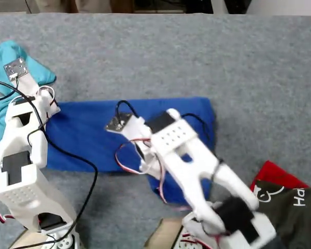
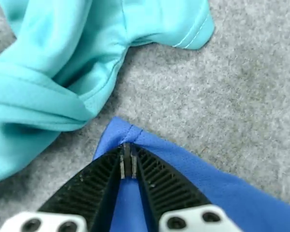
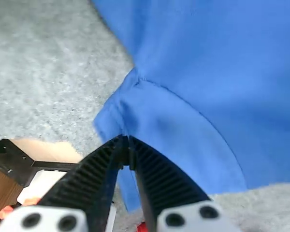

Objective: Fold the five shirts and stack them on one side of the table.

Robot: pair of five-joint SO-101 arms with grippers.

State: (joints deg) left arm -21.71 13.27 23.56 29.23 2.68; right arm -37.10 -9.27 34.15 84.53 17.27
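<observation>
Pinching a hemmed corner of the blue shirt with left gripper, jaws pressed together on the fabric, toward the left edge of the table. Same on right gripper: clamped on blue cloth near a seam, on the shirt's side toward the near edge. Spread flat across mid-table, long side parallel to far edge. Lying crumpled at left edge, just beside the pinched corner: teal shirt. Piled at near right corner, touching: red shirt, dark shirt.
</observation>
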